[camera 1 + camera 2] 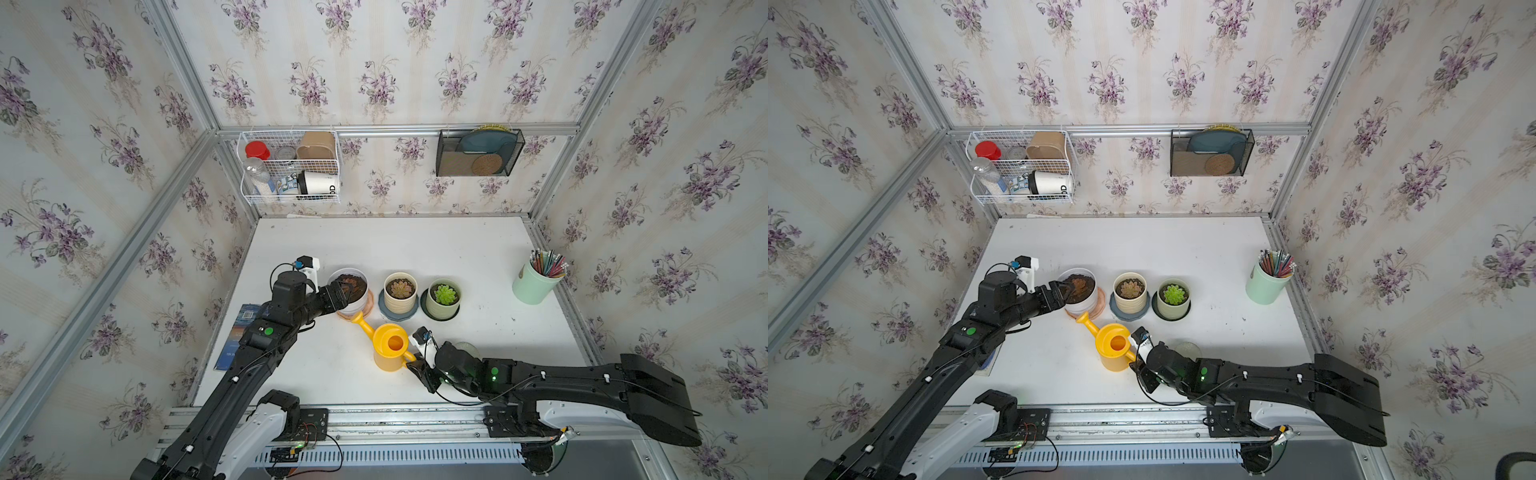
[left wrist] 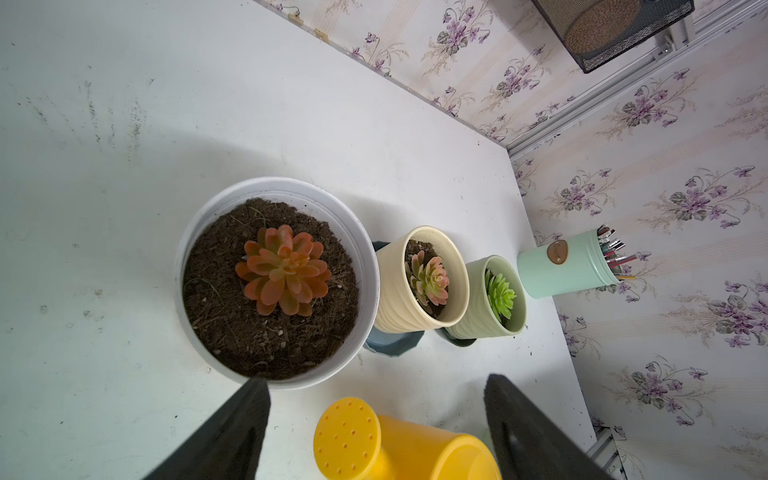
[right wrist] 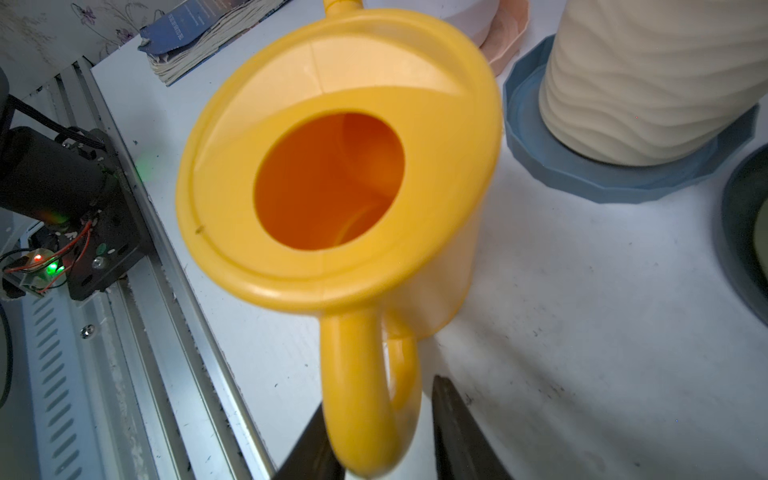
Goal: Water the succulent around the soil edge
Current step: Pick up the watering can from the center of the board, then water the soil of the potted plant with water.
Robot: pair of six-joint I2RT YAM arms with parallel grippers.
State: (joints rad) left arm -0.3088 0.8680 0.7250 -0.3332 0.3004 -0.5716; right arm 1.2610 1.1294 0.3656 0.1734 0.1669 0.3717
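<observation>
Three potted succulents stand in a row: an orange one (image 2: 284,270) in a wide white pot (image 1: 353,307), a pinkish one (image 1: 400,289) in a cream pot, and a green one (image 1: 444,295) in a pale green pot. A yellow watering can (image 1: 390,347) (image 1: 1115,345) stands upright on the table in front of them, spout towards the white pot. My right gripper (image 3: 380,395) (image 1: 417,370) is closing, its fingers on either side of the can's handle (image 3: 365,395), with a gap at one side. My left gripper (image 2: 376,380) (image 1: 336,295) hangs open over the white pot's near rim, above the spout.
A mint cup of pencils (image 1: 536,278) stands at the far right of the table. A book (image 1: 241,332) lies by the left edge under the left arm. A wire basket (image 1: 291,166) and a black mesh holder (image 1: 478,151) hang on the back wall.
</observation>
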